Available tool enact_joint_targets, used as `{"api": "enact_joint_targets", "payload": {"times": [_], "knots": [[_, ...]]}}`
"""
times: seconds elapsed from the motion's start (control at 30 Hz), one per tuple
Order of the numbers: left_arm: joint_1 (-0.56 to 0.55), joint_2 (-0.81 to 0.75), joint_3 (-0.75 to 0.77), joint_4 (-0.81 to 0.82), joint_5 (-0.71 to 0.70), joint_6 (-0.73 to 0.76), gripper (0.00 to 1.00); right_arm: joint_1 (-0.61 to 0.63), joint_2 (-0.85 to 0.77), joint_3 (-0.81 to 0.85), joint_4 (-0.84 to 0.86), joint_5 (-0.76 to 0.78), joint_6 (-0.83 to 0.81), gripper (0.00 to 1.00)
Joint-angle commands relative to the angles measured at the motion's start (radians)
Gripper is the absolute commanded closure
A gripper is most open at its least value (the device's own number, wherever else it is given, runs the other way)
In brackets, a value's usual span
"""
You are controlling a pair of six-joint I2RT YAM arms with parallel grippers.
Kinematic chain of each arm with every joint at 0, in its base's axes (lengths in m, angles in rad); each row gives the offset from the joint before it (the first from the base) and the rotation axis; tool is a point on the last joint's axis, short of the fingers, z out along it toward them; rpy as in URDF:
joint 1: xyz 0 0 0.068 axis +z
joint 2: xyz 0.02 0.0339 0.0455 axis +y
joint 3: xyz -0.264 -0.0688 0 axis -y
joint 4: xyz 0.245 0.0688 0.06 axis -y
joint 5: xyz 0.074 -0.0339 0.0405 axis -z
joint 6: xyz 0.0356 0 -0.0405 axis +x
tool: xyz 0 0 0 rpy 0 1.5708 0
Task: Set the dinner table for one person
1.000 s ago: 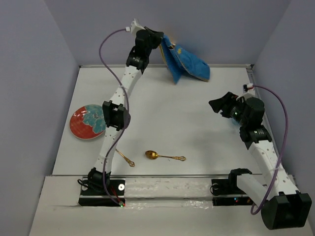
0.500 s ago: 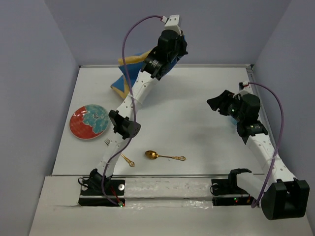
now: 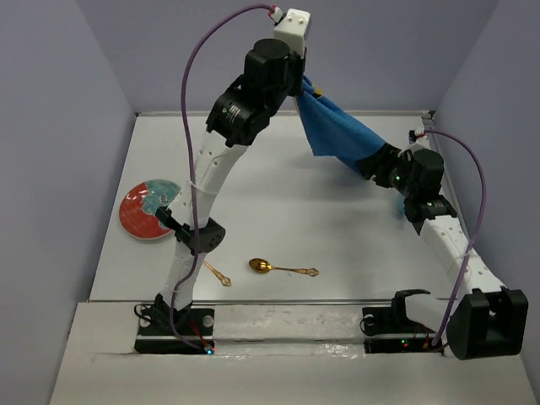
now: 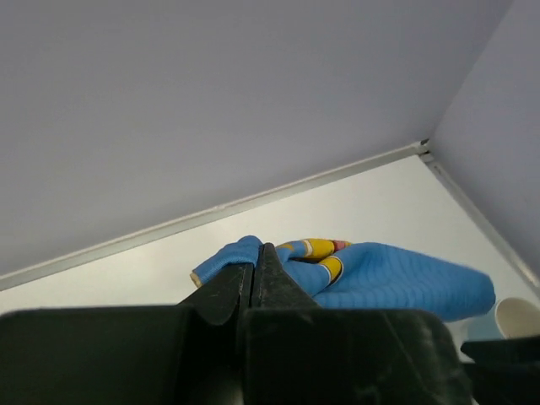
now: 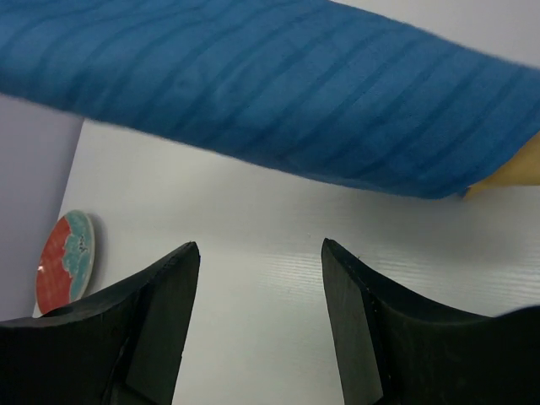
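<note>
Left hand (image 4: pixel 256 263) pinches the blue cloth (image 4: pixel 396 283) at upper centre of the top view; right hand (image 5: pixel 257 253) spread, cloth's edge just past its fingers, bench (image 5: pixel 211 219) below.

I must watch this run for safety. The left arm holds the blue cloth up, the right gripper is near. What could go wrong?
1. The left gripper pinches only an edge of the blue placemat, so it may slip out.
2. The right gripper is open with the placemat above its fingers, not between them; closing now would likely miss.
3. A cup stands near the right arm and might be knocked.
</note>
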Motion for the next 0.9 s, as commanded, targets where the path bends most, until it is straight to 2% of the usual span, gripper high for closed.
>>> {"api": "enact_joint_targets", "payload": {"times": [0.0, 0.03, 0.07, 0.1, 0.17, 0.2, 0.27, 0.3, 0.33, 0.37, 0.43, 0.47, 0.53, 0.63, 0.77, 0.87], "knots": [[-0.121, -0.174, -0.245, -0.094, -0.396, 0.153, 1.0, 0.006, 0.061, 0.09, 0.054, 0.046, -0.011, 0.35], [-0.13, -0.22, -0.338, -0.077, -0.469, 0.166, 1.0, 0.006, 0.065, 0.104, 0.052, 0.045, -0.014, 0.35], [-0.141, -0.34, -0.578, -0.009, -0.551, 0.184, 1.0, 0.006, 0.068, 0.125, 0.051, 0.052, -0.017, 0.34], [-0.141, -0.411, -0.721, 0.112, -0.553, 0.217, 1.0, 0.006, 0.067, 0.133, 0.051, 0.06, -0.022, 0.34], [-0.133, -0.554, -0.966, 0.214, -0.516, 0.21, 1.0, 0.006, 0.068, 0.146, 0.051, 0.071, -0.028, 0.35], [-0.116, -0.667, -1.128, 0.237, -0.443, 0.177, 1.0, 0.006, 0.084, 0.153, 0.051, 0.048, -0.037, 0.35], [-0.083, -0.799, -1.26, 0.257, -0.351, 0.041, 1.0, 0.006, 0.1, 0.149, 0.051, -0.007, -0.034, 0.36], [-0.049, -0.844, -1.428, 0.289, -0.314, -0.01, 1.0, 0.006, 0.111, 0.138, 0.058, -0.027, -0.016, 0.36], [-0.032, -0.889, -1.51, 0.368, -0.271, -0.04, 1.0, 0.018, 0.139, 0.124, 0.092, -0.047, -0.007, 0.35], [-0.012, -0.962, -1.667, 0.407, -0.202, -0.126, 1.0, 0.041, 0.156, 0.103, 0.103, -0.067, -0.002, 0.34], [0.067, -1.027, -1.829, 0.508, -0.087, -0.205, 1.0, 0.077, 0.199, 0.101, 0.108, -0.061, -0.02, 0.34], [0.101, -1.074, -1.966, 0.604, 0.018, -0.304, 1.0, 0.1, 0.244, 0.115, 0.106, -0.058, -0.034, 0.33], [0.199, -1.113, -2.079, 0.761, 0.118, -0.379, 1.0, 0.183, 0.301, 0.147, 0.1, -0.051, -0.079, 0.32], [0.276, -1.148, -2.199, 0.893, 0.28, -0.469, 1.0, 0.28, 0.444, 0.263, 0.043, -0.037, -0.14, 0.28], [0.347, -1.168, -2.274, 0.964, 0.326, -0.528, 1.0, 0.331, 0.646, 0.435, 0.014, 0.017, -0.181, 0.23], [0.396, -1.173, -2.325, 1.001, 0.355, -0.558, 1.0, 0.331, 0.797, 0.57, -0.012, 0.151, -0.198, 0.21]]}}
